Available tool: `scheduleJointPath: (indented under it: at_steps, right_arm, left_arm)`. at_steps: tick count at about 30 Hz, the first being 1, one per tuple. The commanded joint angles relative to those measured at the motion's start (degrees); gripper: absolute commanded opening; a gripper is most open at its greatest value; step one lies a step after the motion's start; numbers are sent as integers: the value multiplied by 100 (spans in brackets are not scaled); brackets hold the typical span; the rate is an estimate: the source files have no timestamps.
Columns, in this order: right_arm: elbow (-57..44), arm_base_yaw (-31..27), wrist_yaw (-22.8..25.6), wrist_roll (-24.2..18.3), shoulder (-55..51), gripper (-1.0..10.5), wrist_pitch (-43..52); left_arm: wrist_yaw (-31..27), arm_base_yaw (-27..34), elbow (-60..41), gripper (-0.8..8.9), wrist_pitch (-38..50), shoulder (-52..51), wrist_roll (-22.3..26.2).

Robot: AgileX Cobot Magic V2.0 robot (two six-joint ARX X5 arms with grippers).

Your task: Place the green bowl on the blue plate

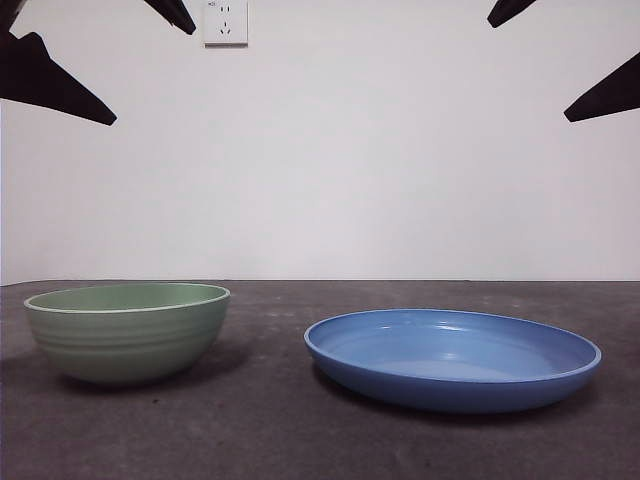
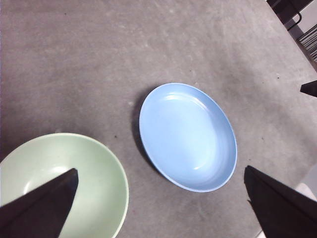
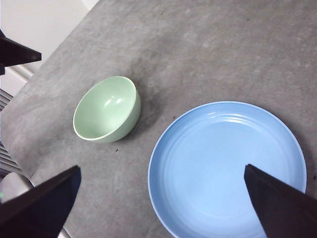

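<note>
1. The pale mint-green ridged round bowl (image 1: 127, 343) is sitting upright on the grey table (image 1: 270, 430), at the left and apart from the plate.
2. The wide, glossy blue shallow plate (image 1: 452, 360) is lying at the right, with nothing in it.
3. I am thinking a grip on the thin rim may slip, or the bowl may tip or knock the plate.
4. The left gripper (image 2: 161, 208) is hanging above the bowl, jaws wide apart, holding nothing; the right gripper (image 3: 161, 208) is waiting over the plate, also wide and touching nothing.
</note>
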Motion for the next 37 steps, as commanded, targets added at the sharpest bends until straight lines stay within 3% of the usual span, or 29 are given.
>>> scheduleJointPath:
  at_steps: [1, 10, 16, 28, 31, 37]
  right_arm:
    - [92, 13, -2, -48, 37, 572, 52]
    - [92, 13, -7, -48, 37, 572, 55]
    - [92, 13, -7, -48, 37, 572, 55]
    - [92, 13, -7, -48, 37, 572, 55]
    - [92, 13, -7, -48, 37, 572, 55]
    - [92, 13, -4, -48, 37, 572, 52]
  left_arm:
    - [-192, 37, 129, 662, -129, 68, 87]
    - [-601, 885, 129, 656, -970, 599, 212]
    - [-1060, 1281, 129, 656, -1043, 1320, 291]
    - [-1058, 1322, 129, 643, -820, 2806, 481]
    - [-1058, 1322, 129, 547, -782, 2929, 481]
    - [-1058, 1322, 131, 190, -748, 2942, 474]
